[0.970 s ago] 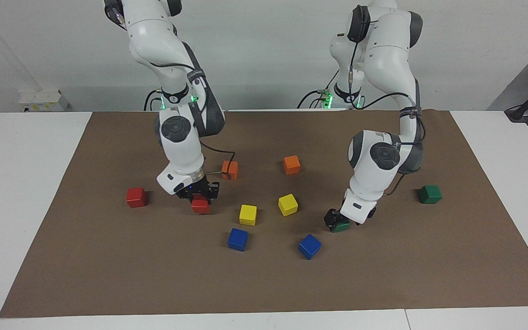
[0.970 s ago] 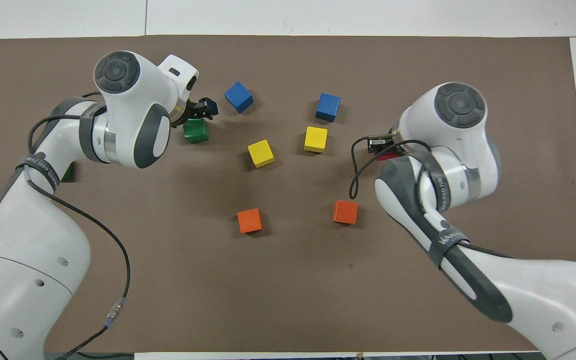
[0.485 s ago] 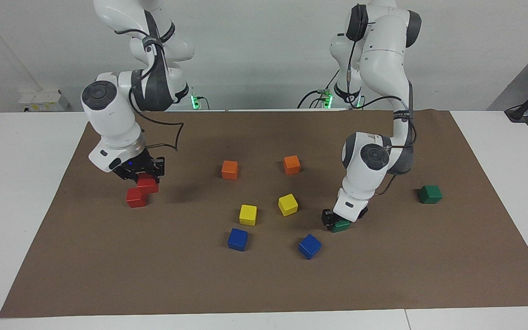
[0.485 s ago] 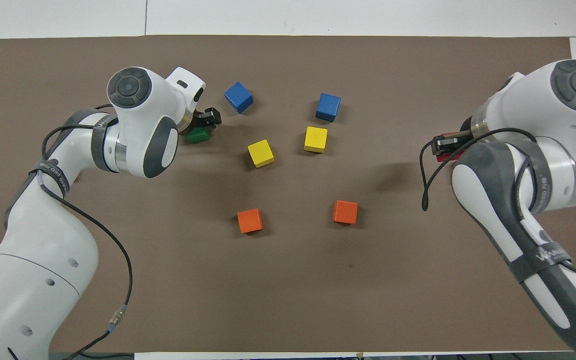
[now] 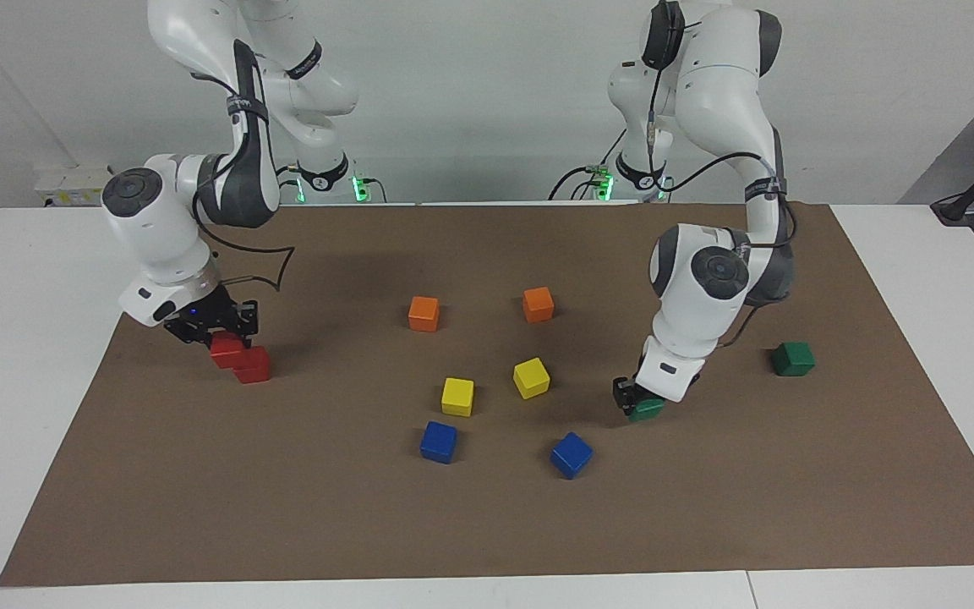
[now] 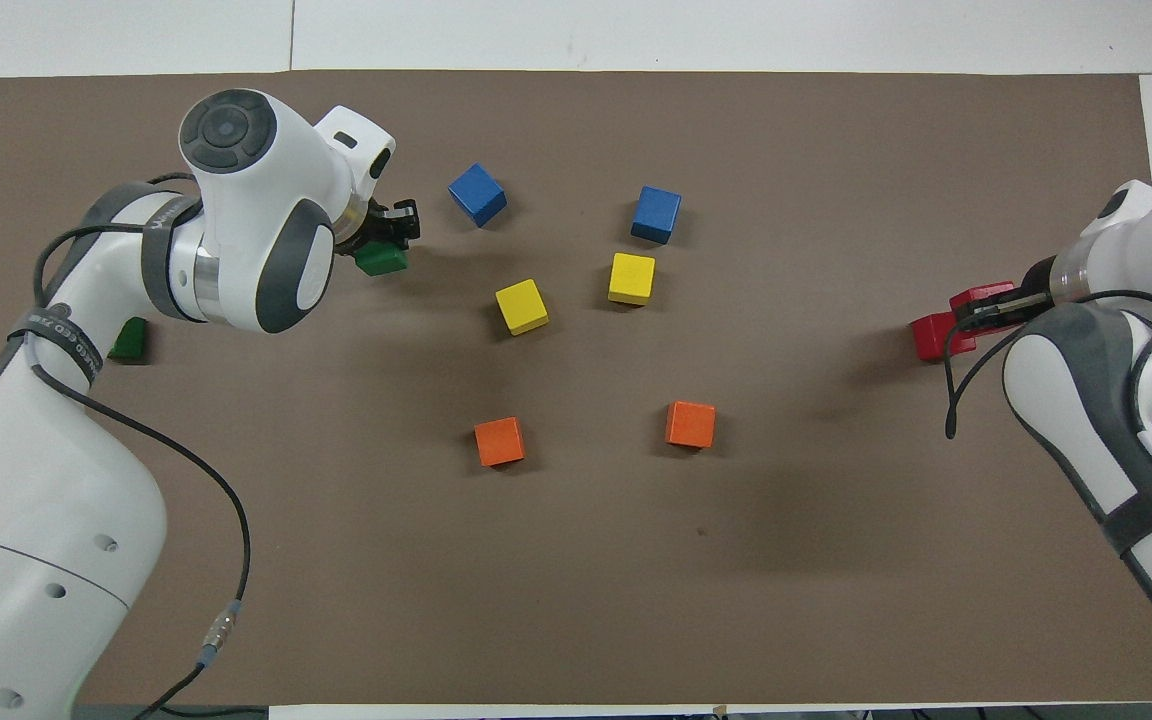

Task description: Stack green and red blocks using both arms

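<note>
We hold one block in each gripper
Right gripper [image 5: 218, 337] pinches a red block [image 5: 226, 348] over the other red block [image 5: 252, 364]; left gripper [image 5: 637, 401] pinches a green block [image 5: 647, 409], its twin [image 5: 793, 359] at its 8 o'clock

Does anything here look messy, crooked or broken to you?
Nothing is damaged or spilled. One thing is off-square: the red block held in the right gripper overlaps only partly with the other red block, shifted toward the right arm's end of the table. The left gripper holds a green block.
</note>
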`<action>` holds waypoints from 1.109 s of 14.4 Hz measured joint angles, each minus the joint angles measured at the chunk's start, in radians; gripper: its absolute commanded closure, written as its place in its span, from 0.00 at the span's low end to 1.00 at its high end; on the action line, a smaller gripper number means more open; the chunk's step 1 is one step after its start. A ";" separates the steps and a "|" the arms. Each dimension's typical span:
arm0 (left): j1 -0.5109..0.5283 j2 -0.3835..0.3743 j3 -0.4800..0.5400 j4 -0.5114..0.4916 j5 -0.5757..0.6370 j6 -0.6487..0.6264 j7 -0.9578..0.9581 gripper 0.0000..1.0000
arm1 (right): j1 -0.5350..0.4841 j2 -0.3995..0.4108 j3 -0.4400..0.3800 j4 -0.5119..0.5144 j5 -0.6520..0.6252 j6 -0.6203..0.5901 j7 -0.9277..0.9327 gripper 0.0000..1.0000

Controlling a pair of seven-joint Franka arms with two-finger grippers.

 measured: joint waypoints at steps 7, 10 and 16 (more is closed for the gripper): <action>0.335 -0.138 0.008 -0.069 0.001 -0.115 0.518 1.00 | 0.000 -0.006 0.001 -0.042 0.000 0.023 0.007 1.00; 0.425 -0.157 0.007 -0.152 0.001 -0.049 0.693 1.00 | 0.001 -0.009 0.006 -0.059 0.000 0.023 0.021 1.00; 0.439 -0.202 0.003 -0.336 0.001 0.120 0.772 1.00 | 0.001 -0.017 0.007 -0.072 0.000 0.029 0.027 1.00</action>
